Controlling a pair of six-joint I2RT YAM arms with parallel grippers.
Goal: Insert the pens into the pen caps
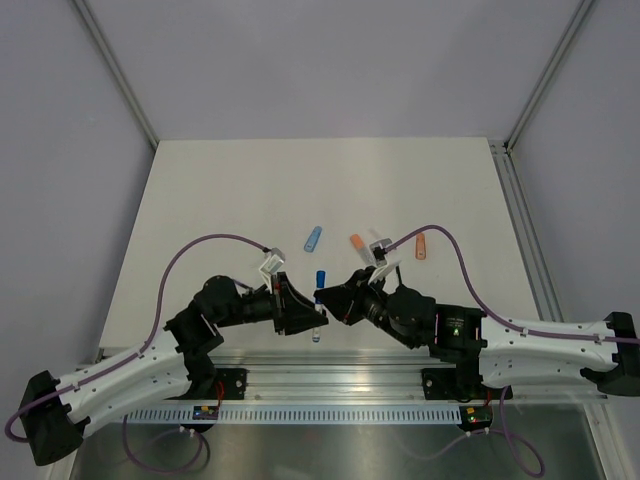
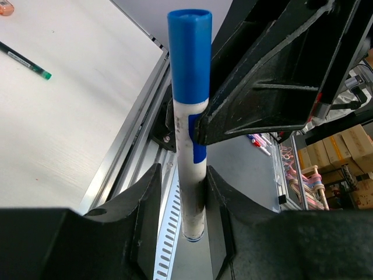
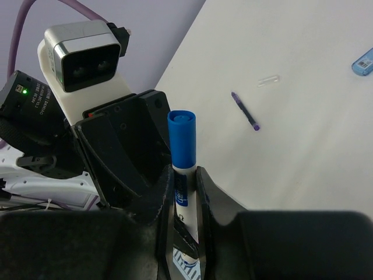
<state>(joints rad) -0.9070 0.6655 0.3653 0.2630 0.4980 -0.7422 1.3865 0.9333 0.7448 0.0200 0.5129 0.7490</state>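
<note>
A pen (image 2: 190,175) with a white barrel stands upright between both grippers, its blue cap (image 2: 189,52) fitted on the upper end. In the right wrist view my right gripper (image 3: 185,175) is shut on the pen's barrel, both fingers pressed against it just below the blue cap (image 3: 181,137). My left gripper (image 2: 183,175) straddles the lower barrel. Its jaws are open: one finger is near the barrel and the other stands apart with a gap. From the top both grippers (image 1: 305,315) (image 1: 335,298) meet over the near table edge around the pen (image 1: 319,300).
On the table lie a light blue cap (image 1: 313,238), an orange cap (image 1: 356,241) and another orange piece (image 1: 421,246). A thin dark green-tipped pen (image 2: 26,60), a purple-tipped dark pen (image 3: 245,111) and a clear cap (image 3: 268,80) lie further out. The metal rail (image 1: 330,385) runs below.
</note>
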